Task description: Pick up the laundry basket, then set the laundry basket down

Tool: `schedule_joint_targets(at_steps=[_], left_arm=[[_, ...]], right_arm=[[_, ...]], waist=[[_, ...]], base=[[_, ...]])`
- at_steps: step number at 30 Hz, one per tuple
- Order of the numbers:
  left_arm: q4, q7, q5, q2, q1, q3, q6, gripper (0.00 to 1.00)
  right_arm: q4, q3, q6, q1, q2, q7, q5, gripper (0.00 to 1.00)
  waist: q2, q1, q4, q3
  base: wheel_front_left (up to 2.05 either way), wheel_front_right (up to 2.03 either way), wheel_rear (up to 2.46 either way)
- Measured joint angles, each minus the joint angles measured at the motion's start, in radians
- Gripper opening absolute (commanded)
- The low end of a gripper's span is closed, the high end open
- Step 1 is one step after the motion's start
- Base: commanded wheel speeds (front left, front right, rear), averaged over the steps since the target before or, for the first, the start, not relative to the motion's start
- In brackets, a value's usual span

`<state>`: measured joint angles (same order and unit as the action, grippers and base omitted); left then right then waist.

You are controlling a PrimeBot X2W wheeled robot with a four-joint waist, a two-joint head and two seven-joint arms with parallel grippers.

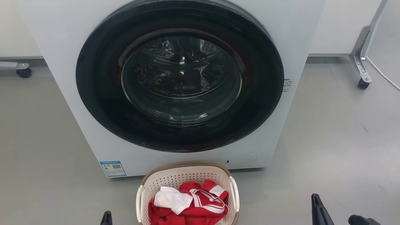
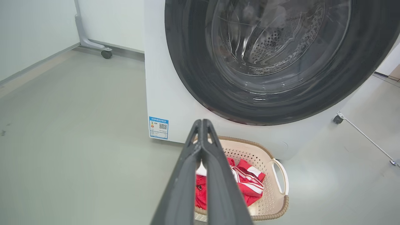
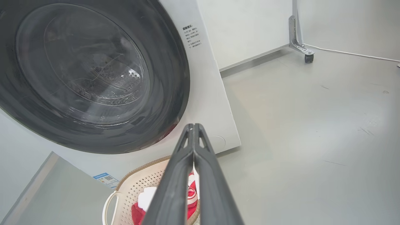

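Note:
The laundry basket [image 1: 175, 178], cream perforated plastic with a brown woven-look rim and white side handles, stands on the floor right in front of the washing machine. Red and white clothes [image 1: 190, 203] lie inside it. My left gripper [image 1: 106, 216] shows as a dark tip just left of the basket, apart from it. My right gripper [image 1: 315, 200] is well off to the basket's right. In the left wrist view the left gripper [image 2: 202, 122] is shut on nothing, above the basket [image 2: 268, 187]. In the right wrist view the right gripper [image 3: 193, 126] is likewise shut and empty, with the basket [image 3: 140, 184] below and to its left.
The white washing machine [image 1: 62, 47] with its shut round dark door [image 1: 179, 78] rises directly behind the basket. Wheeled metal frame legs stand at the back right [image 1: 361, 68] and back left [image 1: 18, 67]. A white cable [image 1: 384, 75] runs along the grey floor at the right.

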<state>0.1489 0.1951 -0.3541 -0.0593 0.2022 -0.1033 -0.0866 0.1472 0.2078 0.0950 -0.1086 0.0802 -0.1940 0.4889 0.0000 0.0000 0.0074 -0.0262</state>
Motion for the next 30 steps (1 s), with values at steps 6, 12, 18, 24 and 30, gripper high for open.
schedule_joint_targets(at_steps=[6,12,18,24,30], left_arm=[[0.012,-0.035,-0.128,0.001,-0.028,0.022,0.018,0.00],[0.026,-0.058,-0.219,0.001,-0.049,0.034,0.034,0.00],[0.036,-0.081,-0.307,0.002,-0.065,0.048,0.044,0.00],[0.046,-0.107,-0.410,0.003,-0.092,0.065,0.069,0.00],[0.059,-0.130,-0.502,0.004,-0.105,0.078,0.079,0.00]], right_arm=[[0.018,-0.035,-0.022,0.020,-0.003,0.035,0.109,0.00],[0.025,-0.060,-0.035,0.039,-0.006,0.054,0.192,0.00],[0.037,-0.084,-0.052,0.044,-0.009,0.080,0.274,0.00],[0.051,-0.113,-0.069,0.061,-0.012,0.106,0.363,0.00],[0.059,-0.139,-0.086,0.081,-0.015,0.129,0.445,0.00]], waist=[[0.0000,0.0000,-0.001,0.003],[0.0000,0.0000,-0.001,0.005],[0.0000,0.0001,-0.002,0.007],[0.0000,0.0000,-0.002,0.009],[0.0000,0.0000,-0.003,0.011]], base=[[0.00,0.00,0.00],[0.00,0.00,0.00],[0.00,0.00,0.00],[0.00,0.00,0.00],[0.00,0.00,0.00]])
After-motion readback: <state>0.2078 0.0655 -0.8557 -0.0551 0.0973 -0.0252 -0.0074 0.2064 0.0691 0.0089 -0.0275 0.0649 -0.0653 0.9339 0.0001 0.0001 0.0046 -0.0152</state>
